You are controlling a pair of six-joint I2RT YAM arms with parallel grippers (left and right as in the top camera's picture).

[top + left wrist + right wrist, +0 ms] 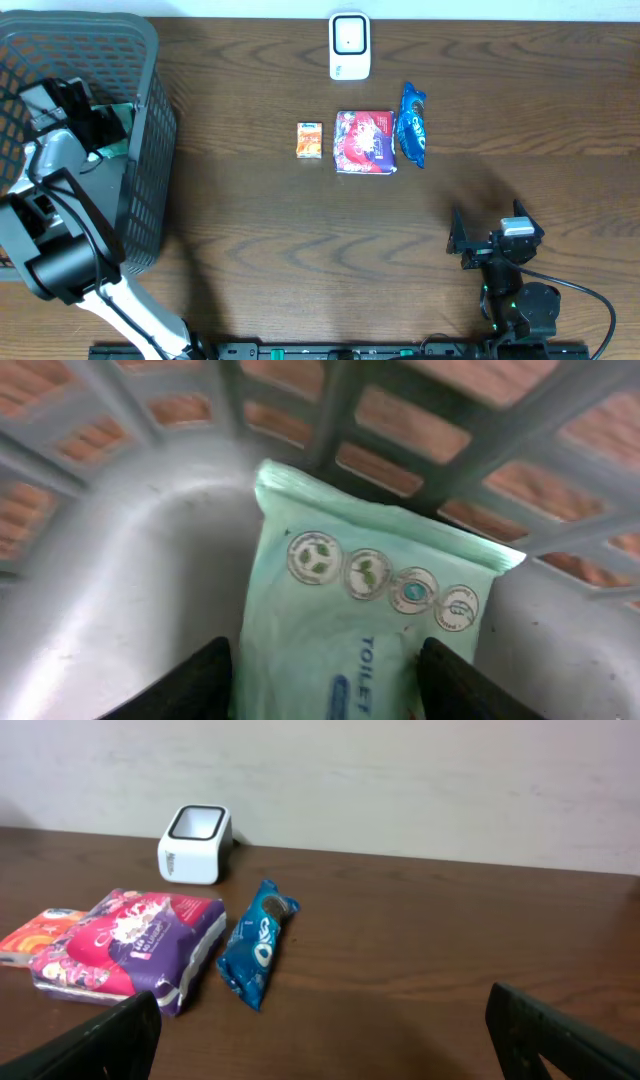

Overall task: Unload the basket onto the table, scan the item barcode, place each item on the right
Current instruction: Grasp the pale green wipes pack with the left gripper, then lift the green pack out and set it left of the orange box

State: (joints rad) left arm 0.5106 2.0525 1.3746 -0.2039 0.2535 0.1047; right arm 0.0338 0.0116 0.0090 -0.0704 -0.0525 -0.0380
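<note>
Noting left end effector [325,665] down inside grey basket [140,60] at 9 o'clock of surface, fingers flanking lower end of green pack [370,600], which leans against basket wall. Firm clamp or mere contact: cannot tell. Right end effector [320,1020] parked at 5 o'clock, spread wide, holding nothing. Scanner [349,45] at 12 o'clock, well apart from basket.

Risks, as judged:
1. Slick soft film sliding out on lift if hold is shallow.
2. Pack corner snagging basket lattice.
3. Barcode side unseen, possibly facing away from scanner.
</note>
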